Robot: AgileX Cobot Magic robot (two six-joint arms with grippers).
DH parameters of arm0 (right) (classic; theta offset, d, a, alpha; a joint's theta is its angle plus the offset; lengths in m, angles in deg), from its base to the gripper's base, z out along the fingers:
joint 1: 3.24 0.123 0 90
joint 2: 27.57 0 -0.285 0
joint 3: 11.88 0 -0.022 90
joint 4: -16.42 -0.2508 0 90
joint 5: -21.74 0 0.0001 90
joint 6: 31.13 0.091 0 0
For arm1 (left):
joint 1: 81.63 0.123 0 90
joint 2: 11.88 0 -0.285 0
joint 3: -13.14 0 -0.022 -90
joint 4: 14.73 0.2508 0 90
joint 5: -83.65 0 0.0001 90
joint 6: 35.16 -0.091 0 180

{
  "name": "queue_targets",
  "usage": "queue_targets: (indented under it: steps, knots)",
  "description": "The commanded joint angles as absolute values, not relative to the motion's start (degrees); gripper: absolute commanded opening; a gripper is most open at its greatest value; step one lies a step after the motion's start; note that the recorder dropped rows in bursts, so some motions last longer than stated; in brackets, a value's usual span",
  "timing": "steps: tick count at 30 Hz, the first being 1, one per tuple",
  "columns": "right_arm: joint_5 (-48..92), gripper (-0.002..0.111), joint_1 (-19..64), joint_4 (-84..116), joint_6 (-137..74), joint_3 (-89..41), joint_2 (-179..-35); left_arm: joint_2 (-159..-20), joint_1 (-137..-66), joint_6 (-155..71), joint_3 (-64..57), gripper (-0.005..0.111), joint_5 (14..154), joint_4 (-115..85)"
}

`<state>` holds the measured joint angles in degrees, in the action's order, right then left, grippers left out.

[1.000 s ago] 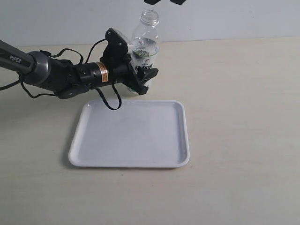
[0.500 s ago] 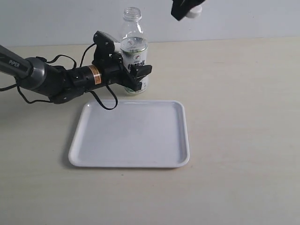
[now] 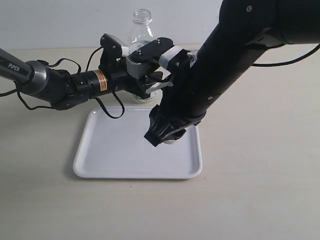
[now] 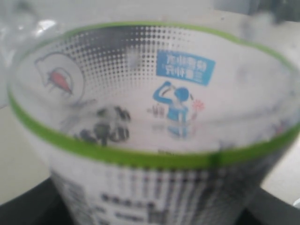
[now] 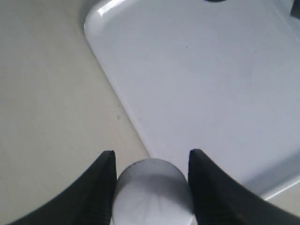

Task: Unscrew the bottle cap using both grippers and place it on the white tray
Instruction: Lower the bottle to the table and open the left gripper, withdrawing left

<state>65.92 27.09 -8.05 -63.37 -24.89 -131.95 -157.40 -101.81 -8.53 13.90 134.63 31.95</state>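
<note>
Since the cap [image 5: 152,190] was already off the bottle [image 3: 141,22], only setting it down remained.
The right end effector [image 3: 162,136] was clamped on the cap low over the tray [image 3: 110,150], not yet released. The left end effector [image 3: 145,86] gripped the open bottle standing on the bench [image 3: 260,190]. Half a second before, the right arm was high above; bottle and left arm had not moved.

The black left arm [image 3: 55,89] had PIPER lettering [image 3: 17,66], an orange band [image 3: 101,80] and looping cables [image 3: 113,116]; the bulkier right arm [image 3: 225,65], a grey block [image 3: 147,52].
</note>
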Motion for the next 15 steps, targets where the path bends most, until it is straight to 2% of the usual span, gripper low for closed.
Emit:
queue_targets:
  steps: [1, 10, 12, 15]
  knots:
    - [59.1, 0.000, 27.4, -8.5, -63.9, -25.5, -132.7, -156.7, -101.8, -7.4, 13.9, 0.000, 136.3, 31.0]
    - [58.8, 0.000, 27.4, -8.5, -64.0, -25.5, -134.2, -157.0, -101.8, -6.4, 13.9, 0.001, 135.6, 30.9]
    - [58.8, 0.000, 27.4, -8.3, -64.0, -25.5, -134.2, -157.0, -101.8, -6.4, 13.9, 0.006, 135.9, 30.9]
    - [58.8, 0.000, 27.4, -7.9, -64.0, -25.5, -134.2, -157.0, -101.8, -6.4, 13.9, 0.022, 136.1, 31.0]
